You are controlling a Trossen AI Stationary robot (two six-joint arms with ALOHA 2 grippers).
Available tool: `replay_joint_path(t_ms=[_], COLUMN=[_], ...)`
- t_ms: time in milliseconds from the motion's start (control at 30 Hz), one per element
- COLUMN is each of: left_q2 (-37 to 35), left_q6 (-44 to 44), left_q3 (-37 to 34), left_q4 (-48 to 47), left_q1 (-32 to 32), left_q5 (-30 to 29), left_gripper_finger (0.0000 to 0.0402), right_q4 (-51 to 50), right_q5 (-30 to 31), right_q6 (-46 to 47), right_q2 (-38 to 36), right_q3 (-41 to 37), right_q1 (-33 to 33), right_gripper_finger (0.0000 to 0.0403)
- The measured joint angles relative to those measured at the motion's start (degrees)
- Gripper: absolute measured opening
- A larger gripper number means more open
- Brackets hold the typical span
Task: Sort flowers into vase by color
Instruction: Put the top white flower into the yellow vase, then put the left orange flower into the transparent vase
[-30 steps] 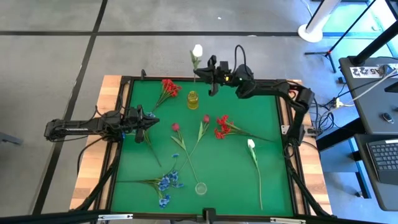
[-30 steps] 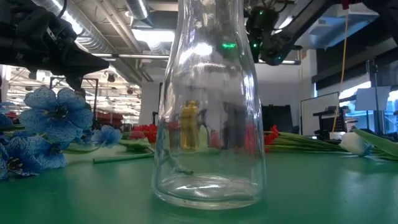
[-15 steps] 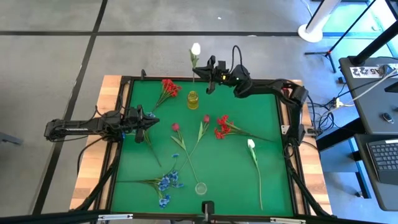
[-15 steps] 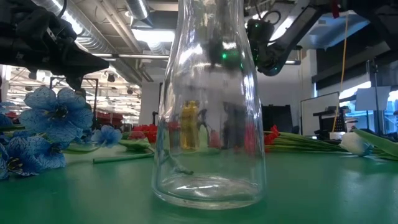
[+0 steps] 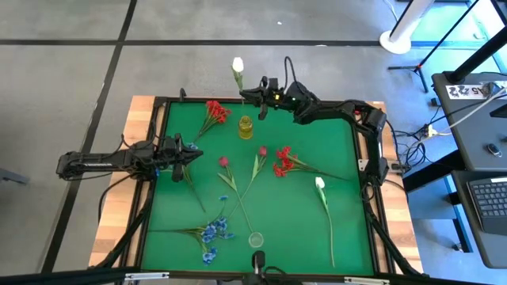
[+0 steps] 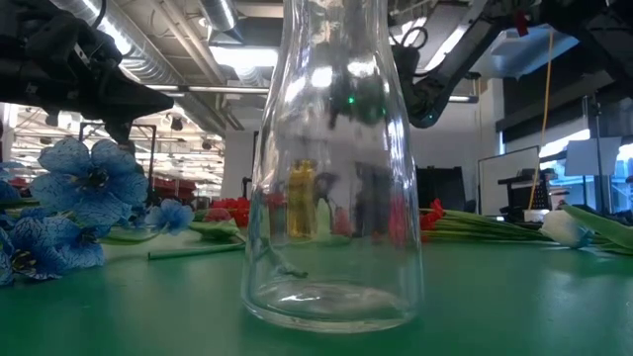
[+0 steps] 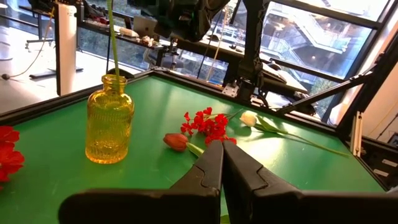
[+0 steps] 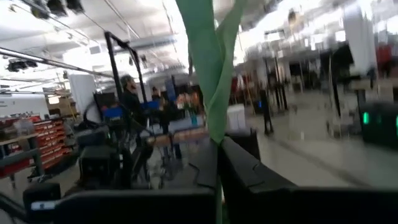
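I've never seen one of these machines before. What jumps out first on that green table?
The right gripper at the table's far edge holds a white flower upright, its stem reaching down into the small yellow vase. Red flowers, blue flowers and another white flower lie scattered over the green table. A clear glass vase stands at the near edge, and the left gripper waits shut at the left side.

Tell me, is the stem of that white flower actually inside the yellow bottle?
Yes, touching: in the left wrist view the stem runs down into the yellow bottle's mouth.
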Motion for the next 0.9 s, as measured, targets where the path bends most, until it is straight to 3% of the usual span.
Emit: replay_joint_path(t_ms=[133,433,567,767,900], left_q2=[0.0,0.0,0.0,0.0,0.0], left_q6=[0.0,0.0,0.0,0.0,0.0], left_q3=[0.0,0.0,0.0,0.0,0.0], left_q4=[0.0,0.0,0.0,0.0,0.0], left_q1=[0.0,0.0,0.0,0.0,0.0], left_q5=[0.0,0.0,0.0,0.0,0.0], left_gripper_finger=[0.0,0.0,0.0,0.0,0.0], right_q4=[-1.9,-2.3,-5.6,-20.6,-39.1], right_q5=[-0.8,-6.8,-10.4,-15.7,-17.6], right_q6=[1.8,3.2,3.2,-0.3,-7.5], right_q2=[0.0,-0.2,-2.3,-9.1,-16.1], right_q3=[0.0,0.0,0.0,0.0,0.0], right_q1=[0.0,-0.1,-0.5,-1.6,-1.6], right_gripper_finger=[0.0056,0.0214,0.0266,0.0292,0.0285])
